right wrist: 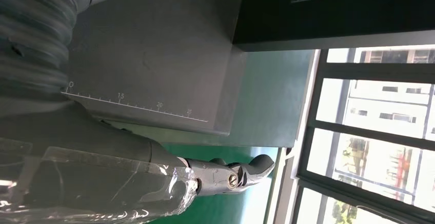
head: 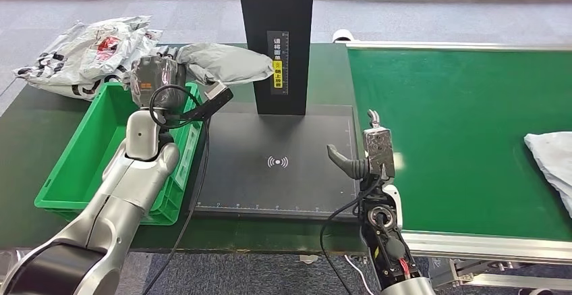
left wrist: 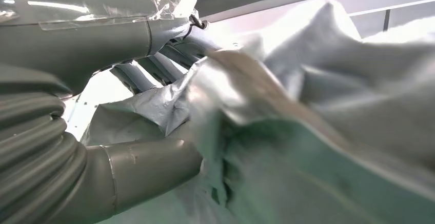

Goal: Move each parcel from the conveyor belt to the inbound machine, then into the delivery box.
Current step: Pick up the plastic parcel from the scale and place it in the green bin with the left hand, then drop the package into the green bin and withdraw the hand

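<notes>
Silver R arm: comes up from the near edge between scan pad and belt; right hand point(head: 369, 154) upright over the pad's belt-side edge, thumb stuck out toward the pad centre, fingers apart, nothing in it. Wrist view: fingertip point(right wrist: 256, 165) curled over green belt, pad ruler marks just beside.
Silver L arm: rises from near-left corner, crosses the bin's near-right rim; left hand point(head: 156, 79) raised over the bin's far end, holds the grey parcel point(head: 226, 62). Wrist view: thumb and fingers point(left wrist: 138, 73) wrapped in crumpled grey plastic point(left wrist: 328, 90), close and blurred.
Grey parcel: soft poly bag, off the surface, stretches from L hand toward the black column, tip near the yellow label point(head: 277, 79).
Green bin point(head: 71, 167): delivery box, on dark table point(head: 27, 140), left of the pad, touching or just beside it, can't tell which.
Inbound machine point(head: 276, 167): flat dark scan pad w/ wireless symbol mid-pad, ruler marks on edges; black upright column at its far side.
Conveyor belt point(head: 445, 133): green, right of pad, metal rail along near edge.
White parcel point(head: 553, 160): lies on the belt at far right, cut by frame edge, well apart from R hand.
Bag pile point(head: 88, 55): white/printed poly bags heaped on table beyond the bin, far left.
Floor: grey carpet past the table.
</notes>
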Available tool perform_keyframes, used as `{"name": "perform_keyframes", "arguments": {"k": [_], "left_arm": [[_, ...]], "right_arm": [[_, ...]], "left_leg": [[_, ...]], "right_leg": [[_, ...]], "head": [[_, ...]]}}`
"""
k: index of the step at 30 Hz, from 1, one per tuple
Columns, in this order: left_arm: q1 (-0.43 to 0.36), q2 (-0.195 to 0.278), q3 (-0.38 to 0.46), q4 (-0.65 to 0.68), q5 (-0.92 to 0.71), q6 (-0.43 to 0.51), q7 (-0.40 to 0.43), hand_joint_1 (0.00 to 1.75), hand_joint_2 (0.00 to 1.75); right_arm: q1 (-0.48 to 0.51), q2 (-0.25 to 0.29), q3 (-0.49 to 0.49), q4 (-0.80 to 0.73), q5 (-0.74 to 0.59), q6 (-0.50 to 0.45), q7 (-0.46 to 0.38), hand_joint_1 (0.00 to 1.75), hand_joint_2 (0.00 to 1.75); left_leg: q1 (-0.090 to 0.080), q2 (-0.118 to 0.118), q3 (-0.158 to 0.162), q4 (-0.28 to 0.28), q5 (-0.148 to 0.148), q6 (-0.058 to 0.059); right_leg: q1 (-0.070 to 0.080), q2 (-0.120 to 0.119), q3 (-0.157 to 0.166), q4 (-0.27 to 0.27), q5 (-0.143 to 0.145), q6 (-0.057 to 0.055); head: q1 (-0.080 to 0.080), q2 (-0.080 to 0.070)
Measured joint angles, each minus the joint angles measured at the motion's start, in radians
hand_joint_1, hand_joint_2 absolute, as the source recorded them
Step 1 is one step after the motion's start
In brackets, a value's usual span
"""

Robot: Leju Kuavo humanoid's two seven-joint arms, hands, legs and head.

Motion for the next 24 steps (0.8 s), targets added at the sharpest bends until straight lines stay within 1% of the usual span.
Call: {"name": "perform_keyframes", "arguments": {"k": [3,6,9,12,13,14,16,17,19,22,24], "left_arm": [[-0.003,0.003,0.007,0.006,-0.014,0.008,0.013,1.75,1.75],[-0.003,0.01,0.012,0.002,-0.069,0.024,0.056,1.75,1.75],[-0.003,0.031,0.011,-0.017,-0.124,0.033,0.151,1.75,1.75],[-0.005,0.042,0.004,-0.02,-0.129,0.036,0.204,1.75,1.75],[-0.014,0.053,-0.003,-0.004,-0.129,0.03,0.262,1.75,1.75],[-0.027,0.072,-0.013,0.029,-0.129,0.011,0.343,1.75,1.75],[-0.057,0.112,-0.029,0.12,-0.129,-0.057,0.493,1.75,1.75],[-0.064,0.126,-0.03,0.162,-0.128,-0.097,0.526,1.75,1.75],[-0.069,0.141,-0.026,0.218,-0.128,-0.149,0.546,1.75,1.75],[-0.07,0.155,-0.02,0.273,-0.128,-0.183,0.558,1.75,1.75],[-0.072,0.161,-0.017,0.3,-0.129,-0.226,0.568,1.75,1.75]], "right_arm": [[0.002,-0.002,0.0,-0.008,-0.001,-0.001,0.002,0.0,1.75],[0.002,-0.004,0.0,-0.011,-0.006,-0.001,0.004,0.0,1.75],[0.0,-0.006,0.0,-0.011,-0.009,-0.004,0.006,0.0,1.75],[-0.002,-0.006,0.0,-0.011,-0.011,-0.006,0.007,0.0,1.75],[-0.004,-0.006,0.0,-0.011,-0.013,-0.008,0.008,0.0,1.75],[-0.007,-0.007,0.0,-0.011,-0.015,-0.012,0.009,0.0,1.75],[-0.011,-0.01,0.0,-0.01,-0.018,-0.019,0.013,0.0,1.75],[-0.011,-0.011,0.0,-0.01,-0.018,-0.021,0.014,0.0,1.75],[-0.011,-0.013,0.0,-0.008,-0.019,-0.022,0.014,0.0,1.75],[-0.012,-0.015,0.0,-0.003,-0.021,-0.022,0.014,0.0,1.75],[-0.012,-0.016,0.0,0.0,-0.021,-0.022,0.014,0.0,1.75]], "left_leg": [[0.0,0.0,0.0,0.0,0.0,0.0],[0.0,0.0,0.0,0.0,0.0,0.0],[0.0,0.0,-0.001,0.0,0.0,0.0],[0.0,0.001,0.0,0.0,0.0,0.0],[0.0,0.001,0.0,0.0,0.0,0.0],[0.0,0.002,0.0,0.0,0.0,0.0],[0.001,0.003,0.0,0.0,0.0,-0.001],[0.001,0.003,0.0,0.0,0.0,-0.001],[0.001,0.003,0.0,0.0,0.0,-0.001],[0.001,0.002,-0.001,0.0,0.0,-0.001],[0.001,0.002,-0.001,0.0,0.0,-0.001]], "right_leg": [[0.0,0.0,0.0,0.0,0.0,0.0],[0.0,0.0,0.0,0.0,0.0,0.0],[0.0,0.0,0.0,0.0,0.0,0.0],[0.0,0.0,-0.001,0.0,0.0,0.0],[0.0,0.001,-0.001,0.0,0.0,0.0],[0.0,0.002,-0.001,0.0,0.0,0.0],[0.0,0.003,-0.002,0.001,0.0,0.0],[0.001,0.003,-0.002,0.001,0.0,0.0],[0.001,0.003,-0.002,0.001,0.0,0.0],[0.001,0.002,-0.002,0.001,0.0,0.0],[0.0,0.002,-0.002,0.001,0.0,0.0]], "head": [[0.0,0.0],[0.0,0.0],[0.0,0.0],[0.0,0.0],[0.0,0.0],[0.0,0.0],[0.0,0.0],[0.0,0.0],[0.0,0.0],[0.0,0.0],[0.0,0.0]]}}
